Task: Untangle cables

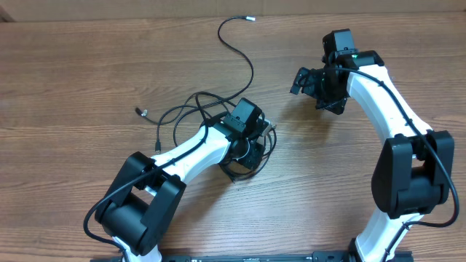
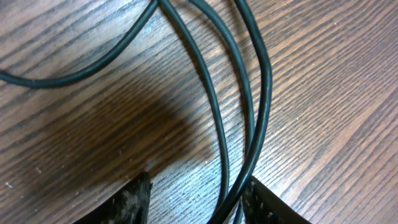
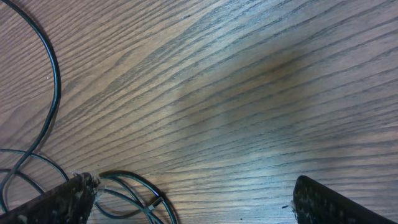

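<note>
The left gripper (image 2: 196,193) stands half open astride the black cables (image 2: 268,74), and the right gripper (image 3: 193,205) gapes wide above the table (image 3: 249,93).

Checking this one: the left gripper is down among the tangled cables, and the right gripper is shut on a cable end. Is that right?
No. The right gripper is open, not shut on a cable end: the right wrist view shows its fingers wide apart over the table, gripping nothing. The left gripper is indeed down among the cables.
</note>
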Robot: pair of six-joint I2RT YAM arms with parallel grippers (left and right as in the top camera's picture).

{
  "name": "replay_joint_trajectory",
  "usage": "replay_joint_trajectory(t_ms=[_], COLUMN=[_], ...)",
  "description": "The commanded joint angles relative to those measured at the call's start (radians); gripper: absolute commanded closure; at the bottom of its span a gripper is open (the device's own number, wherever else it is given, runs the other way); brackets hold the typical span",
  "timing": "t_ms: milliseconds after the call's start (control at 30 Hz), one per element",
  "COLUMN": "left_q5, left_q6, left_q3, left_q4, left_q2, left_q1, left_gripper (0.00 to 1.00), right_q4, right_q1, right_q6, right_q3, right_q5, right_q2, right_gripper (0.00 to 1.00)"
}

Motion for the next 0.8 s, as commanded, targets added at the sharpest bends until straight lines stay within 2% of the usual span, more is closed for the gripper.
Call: replay_joint_trajectory(t_ms=[0, 100, 200, 267, 567, 767], left_q5=[0.009, 0.009, 0.009, 0.008, 0.003, 0.002], left_q6=[-0.025, -0.025, -0.029, -0.029, -0.029, -0.029], left_q3=[-0.015, -0.015, -0.015, -0.015, -0.015, -0.015], left_q4=[-0.002, -0.002, 0.002, 0.002, 0.015, 0.016], left_q2=[0.009, 0.009, 0.009, 0.009, 0.009, 0.009], left_q1=[-0.005, -0.005, -0.005, -0.005, -0.005, -0.005], left_gripper=[0.52, 0.52, 0.65, 0.67, 0.62, 0.64], right_q4=[0.003, 0.003, 0.003, 0.003, 0.003, 0.003], right_q1=[0.002, 0.002, 0.002, 0.002, 0.002, 0.002], right_q6=[0.000, 0.000, 0.000, 0.000, 0.000, 0.000], right_q3=[-0.002, -0.003, -0.003, -0.002, -0.003, -0.003], right_q5=[0.000, 0.000, 0.000, 0.000, 0.000, 0.000], right_q2=[-0.003, -0.003, -0.003, -0.003, -0.003, -0.003], right_gripper=[0.00, 0.00, 0.00, 0.00, 0.00, 0.00])
